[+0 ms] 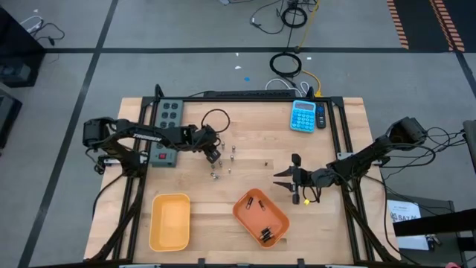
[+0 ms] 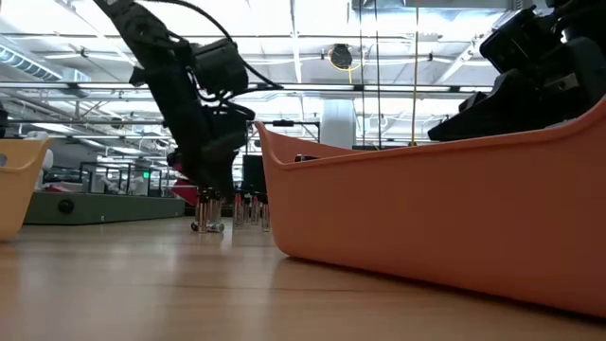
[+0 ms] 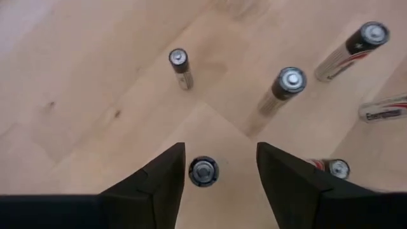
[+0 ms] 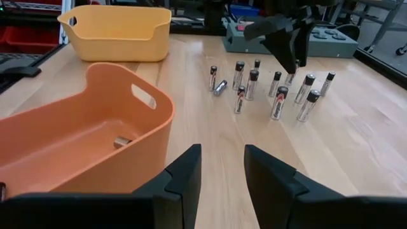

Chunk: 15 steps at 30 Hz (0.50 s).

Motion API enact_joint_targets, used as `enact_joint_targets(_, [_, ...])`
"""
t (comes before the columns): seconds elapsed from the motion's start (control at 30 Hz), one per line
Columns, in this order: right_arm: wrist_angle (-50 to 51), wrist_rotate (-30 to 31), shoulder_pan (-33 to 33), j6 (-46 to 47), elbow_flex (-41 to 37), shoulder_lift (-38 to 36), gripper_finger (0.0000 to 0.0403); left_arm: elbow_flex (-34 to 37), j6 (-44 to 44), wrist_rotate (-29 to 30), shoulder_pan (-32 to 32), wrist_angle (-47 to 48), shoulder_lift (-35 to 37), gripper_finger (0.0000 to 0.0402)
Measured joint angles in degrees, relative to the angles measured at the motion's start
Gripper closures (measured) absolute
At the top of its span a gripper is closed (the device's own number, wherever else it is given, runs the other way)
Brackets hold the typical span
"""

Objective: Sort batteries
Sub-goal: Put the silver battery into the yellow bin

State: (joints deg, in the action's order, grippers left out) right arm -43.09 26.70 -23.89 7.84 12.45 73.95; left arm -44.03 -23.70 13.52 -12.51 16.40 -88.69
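Several small batteries (image 1: pixel 224 160) stand upright on the wooden table, left of centre; one (image 4: pixel 220 87) lies on its side. They also show in the right wrist view (image 4: pixel 278 95) and the low view (image 2: pixel 232 213). My left gripper (image 1: pixel 214 155) hangs over them, pointing down and open. Its fingers stand on either side of one upright battery (image 3: pixel 203 172), whose top shows between them. My right gripper (image 1: pixel 286 179) is open and empty, beside the far right corner of the orange tray (image 1: pixel 245 212). That tray holds a few batteries (image 1: pixel 265 232). The yellow tray (image 1: pixel 169 221) stands to its left.
A grey power strip (image 1: pixel 167 119) and a looped black cable (image 1: pixel 216 119) lie behind the left gripper. A blue calculator (image 1: pixel 303 115) lies at the far right. Bare wood shows between the battery group and the trays.
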Motion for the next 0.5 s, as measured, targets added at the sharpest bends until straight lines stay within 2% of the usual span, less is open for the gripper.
enact_joint_targets(0.13, [0.09, 0.00, -0.01, -0.02, 0.00, 0.00, 0.0293, 1.56, -0.95, -0.02, 0.00, -2.42, -1.41, 0.0200])
enact_joint_targets(0.23, [0.24, 0.00, -0.01, 0.04, 0.00, 0.00, 0.0293, 2.39, -1.31, 0.25, -0.05, -4.13, -2.66, 0.0216])
enact_joint_targets(0.3, [0.27, 0.00, -0.01, 0.01, 0.00, 0.00, 0.0293, 2.49, -0.55, 0.30, -0.05, -4.58, -3.69, 0.0248])
enact_joint_targets(0.43, [0.48, 0.00, -0.01, -0.03, 0.00, 0.00, 0.0293, 2.46, 2.20, 0.60, 0.00, -5.85, -4.57, 0.0352])
enact_joint_targets(0.5, [0.50, 0.02, -0.01, -0.04, 0.00, 0.00, 0.0293, 2.45, 3.08, 0.62, 0.00, -5.85, -4.57, 0.0352])
